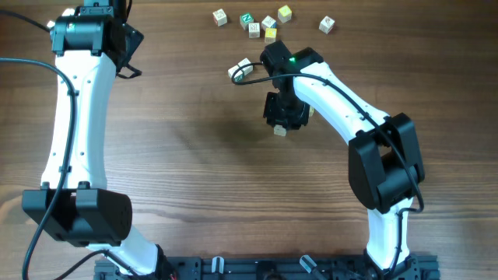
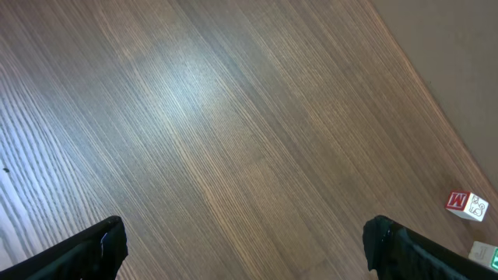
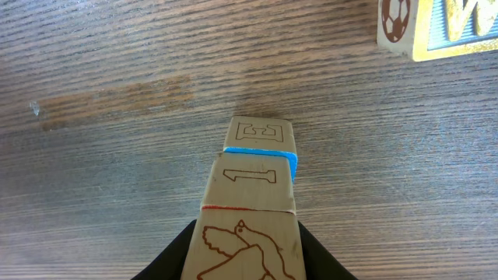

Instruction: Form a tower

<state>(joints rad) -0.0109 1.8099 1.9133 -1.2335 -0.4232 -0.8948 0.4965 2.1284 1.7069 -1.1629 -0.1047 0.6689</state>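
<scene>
In the right wrist view the tower (image 3: 255,175) stands three pale cubes high on the wood table. Its top cube (image 3: 247,245) carries a red bird drawing. The middle one (image 3: 249,180) has a red edge and the lowest (image 3: 263,134) a blue edge. My right gripper (image 3: 245,260) is shut on the bird cube, one black finger on each side. From overhead, the right gripper (image 1: 284,111) hides most of the tower; a pale cube (image 1: 280,131) peeks out below it. My left gripper (image 2: 245,247) hangs open over bare table at the far left (image 1: 124,47).
Several loose cubes (image 1: 268,23) lie along the far edge, one more (image 1: 327,25) to their right and one (image 1: 241,70) beside the right arm. A cube with a football picture (image 3: 436,27) sits close behind the tower. A red M cube (image 2: 467,205) shows in the left wrist view.
</scene>
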